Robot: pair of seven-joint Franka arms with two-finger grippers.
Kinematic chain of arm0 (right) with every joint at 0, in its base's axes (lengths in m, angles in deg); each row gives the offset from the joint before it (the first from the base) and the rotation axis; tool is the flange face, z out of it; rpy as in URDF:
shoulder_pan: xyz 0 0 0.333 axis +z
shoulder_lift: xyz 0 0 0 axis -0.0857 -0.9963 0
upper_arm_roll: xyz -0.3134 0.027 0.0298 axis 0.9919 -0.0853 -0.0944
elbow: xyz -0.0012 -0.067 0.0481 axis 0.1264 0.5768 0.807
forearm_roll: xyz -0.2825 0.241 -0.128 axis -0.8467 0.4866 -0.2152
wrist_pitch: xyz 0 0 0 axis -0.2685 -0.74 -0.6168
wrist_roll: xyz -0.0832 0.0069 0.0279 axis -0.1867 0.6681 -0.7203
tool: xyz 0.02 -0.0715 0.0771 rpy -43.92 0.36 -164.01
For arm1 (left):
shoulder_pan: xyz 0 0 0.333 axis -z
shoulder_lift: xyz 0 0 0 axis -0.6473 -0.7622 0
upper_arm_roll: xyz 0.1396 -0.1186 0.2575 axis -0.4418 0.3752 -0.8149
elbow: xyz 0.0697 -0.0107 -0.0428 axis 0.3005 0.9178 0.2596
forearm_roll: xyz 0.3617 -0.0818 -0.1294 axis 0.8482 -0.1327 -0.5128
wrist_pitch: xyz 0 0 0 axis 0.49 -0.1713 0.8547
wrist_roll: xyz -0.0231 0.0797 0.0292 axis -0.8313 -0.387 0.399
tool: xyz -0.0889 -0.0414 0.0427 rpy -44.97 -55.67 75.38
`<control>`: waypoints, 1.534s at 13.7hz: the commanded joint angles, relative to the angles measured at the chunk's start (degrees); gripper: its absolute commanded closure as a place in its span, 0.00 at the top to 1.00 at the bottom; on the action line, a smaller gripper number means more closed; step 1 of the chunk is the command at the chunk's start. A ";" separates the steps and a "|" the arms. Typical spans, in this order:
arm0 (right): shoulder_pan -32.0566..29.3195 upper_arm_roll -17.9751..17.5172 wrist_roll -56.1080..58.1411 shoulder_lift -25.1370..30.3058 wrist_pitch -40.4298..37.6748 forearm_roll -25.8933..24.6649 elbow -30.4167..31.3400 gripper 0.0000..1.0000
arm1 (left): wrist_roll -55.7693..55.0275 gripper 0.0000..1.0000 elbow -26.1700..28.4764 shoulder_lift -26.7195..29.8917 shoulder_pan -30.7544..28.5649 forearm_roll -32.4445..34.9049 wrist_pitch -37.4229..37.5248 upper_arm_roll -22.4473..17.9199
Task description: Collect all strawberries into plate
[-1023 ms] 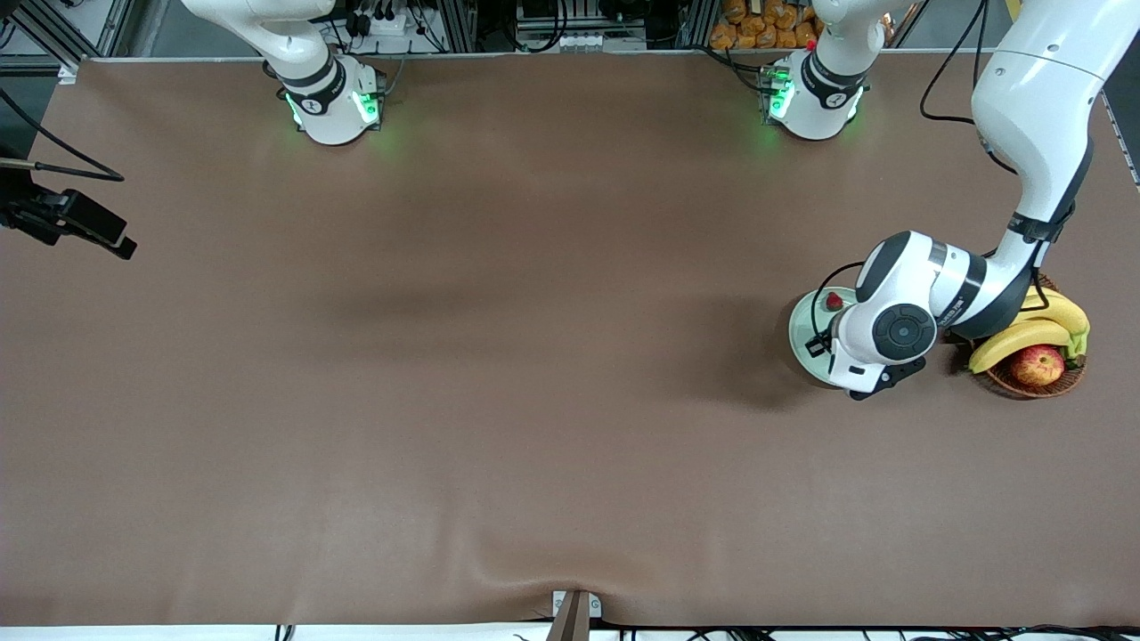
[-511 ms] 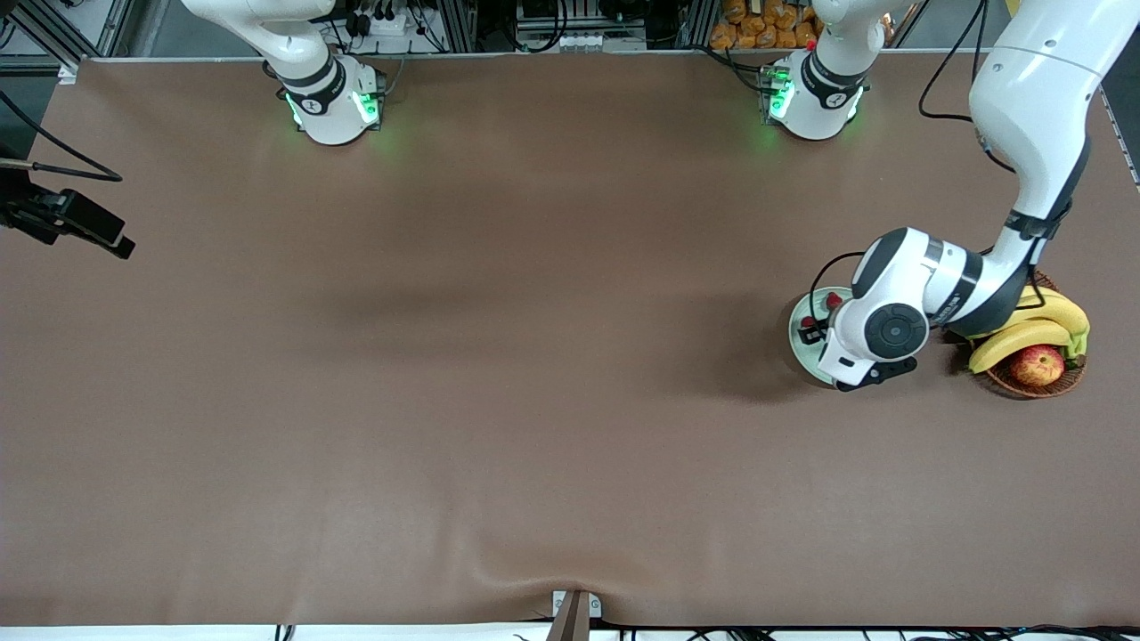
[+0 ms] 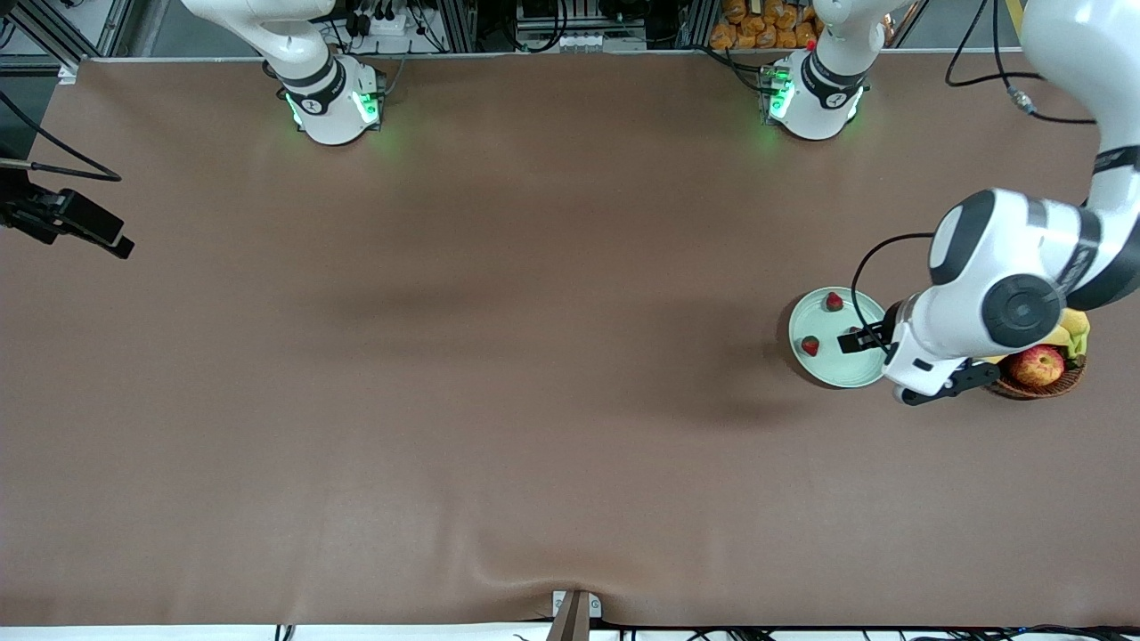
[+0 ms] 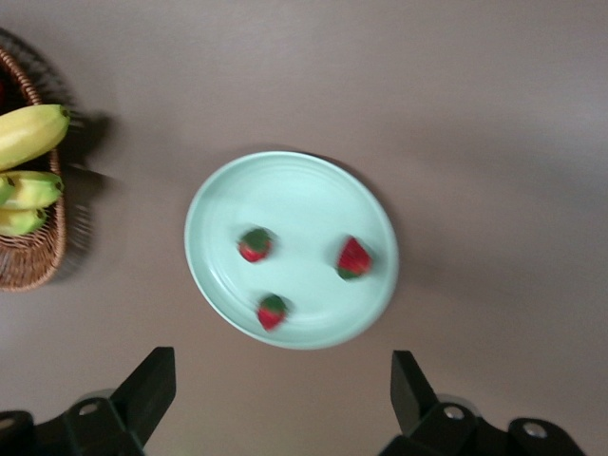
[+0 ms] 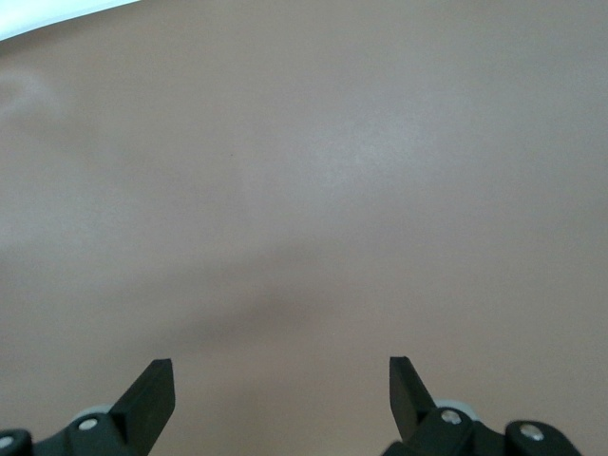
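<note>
Brown table (image 3: 499, 374): 3 strawberries (image 4: 255, 245) on plate (image 4: 304, 185), basket (image 4: 28, 256) beside, left gripper (image 4: 280, 399) wide above.

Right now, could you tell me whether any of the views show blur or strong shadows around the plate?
Left wrist view: slightly soft, the basket edge and three strawberries smeared, the plate shading the table along one rim. Front view: sharp, a dark shadow beside the plate on the side toward the right arm's end. Right wrist view: only bare table under soft, even light.
</note>
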 commanded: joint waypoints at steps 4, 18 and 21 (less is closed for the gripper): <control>-0.47 -0.13 0.61 -0.51 -0.99 0.21 -1.42 1.00 | 6.52 1.00 -8.46 3.86 -0.28 -4.77 4.01 0.54; -0.56 -0.05 0.61 -0.59 -0.73 0.38 -1.42 1.00 | 16.70 1.00 -8.28 19.69 1.37 -11.45 8.93 -5.32; -1.78 -0.05 0.52 -0.68 -0.91 0.82 -1.42 1.00 | 22.50 1.00 -7.14 22.42 10.76 -17.86 10.08 -19.63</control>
